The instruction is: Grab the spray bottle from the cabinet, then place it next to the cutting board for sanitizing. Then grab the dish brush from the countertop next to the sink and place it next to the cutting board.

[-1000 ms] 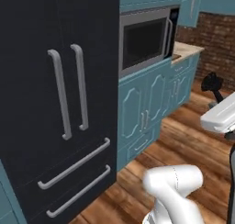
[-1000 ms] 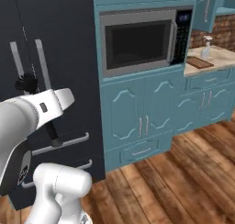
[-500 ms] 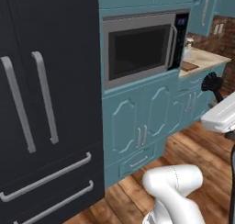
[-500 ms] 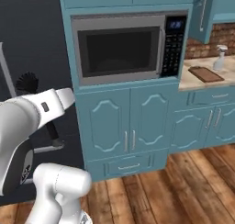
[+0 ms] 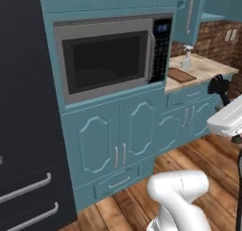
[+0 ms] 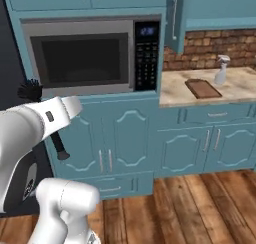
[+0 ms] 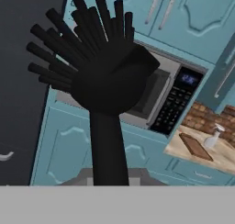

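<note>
The black dish brush (image 7: pixel 105 76) stands upright in my gripper (image 7: pixel 109 179), which is shut on its thin handle; its bushy head looms large in the hand view. From the base cameras the dish brush (image 5: pixel 218 84) (image 6: pixel 30 90) pokes up beside my white forearm, which hides the fingers. On the brick-backed counter lies the dark brown cutting board (image 5: pixel 181 75) (image 6: pixel 203 88) (image 7: pixel 195 146), and the pale spray bottle (image 5: pixel 187 57) (image 6: pixel 221 70) (image 7: pixel 212 137) stands upright right next to it. Above, the teal cabinet (image 6: pixel 175 18) hangs with its door open. The sink and island countertop are out of view.
A built-in steel microwave (image 5: pixel 111 57) (image 6: pixel 90 58) sits in teal cabinetry straight ahead, with arched-panel lower cabinets (image 6: pixel 117 143) below. A black fridge (image 5: pixel 23 130) stands at the left. Wooden floor (image 6: pixel 190 208) lies between me and the cabinets.
The whole scene has slid left as the base moved: the fridge went toward the left edge, and the microwave and counter came into the middle. The brush stays in my gripper.
</note>
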